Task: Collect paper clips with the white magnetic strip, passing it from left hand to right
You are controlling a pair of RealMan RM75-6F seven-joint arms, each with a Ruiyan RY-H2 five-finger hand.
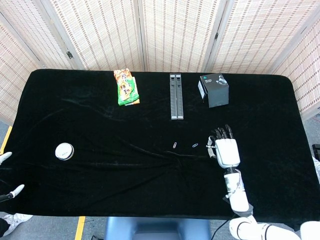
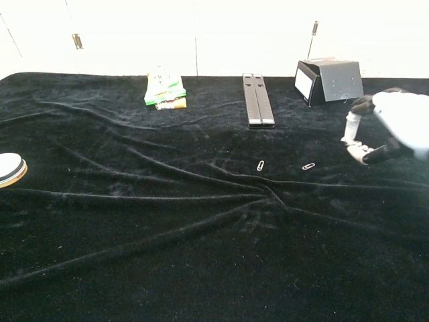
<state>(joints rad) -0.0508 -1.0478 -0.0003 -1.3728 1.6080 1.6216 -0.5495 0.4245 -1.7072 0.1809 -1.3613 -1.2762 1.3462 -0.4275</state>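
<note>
Two paper clips lie on the black cloth, one mid-table and one to its right. My right hand hovers just right of them, palm down and fingers curled. Between thumb and fingers it pinches a small white piece, apparently the white magnetic strip, mostly hidden by the hand. Of my left hand, only white fingertips show, past the table's left edge, so I cannot tell how it is held.
A round white disc lies at the left. Along the back stand a green snack packet, a pair of dark bars and a black box. The cloth is wrinkled near the middle.
</note>
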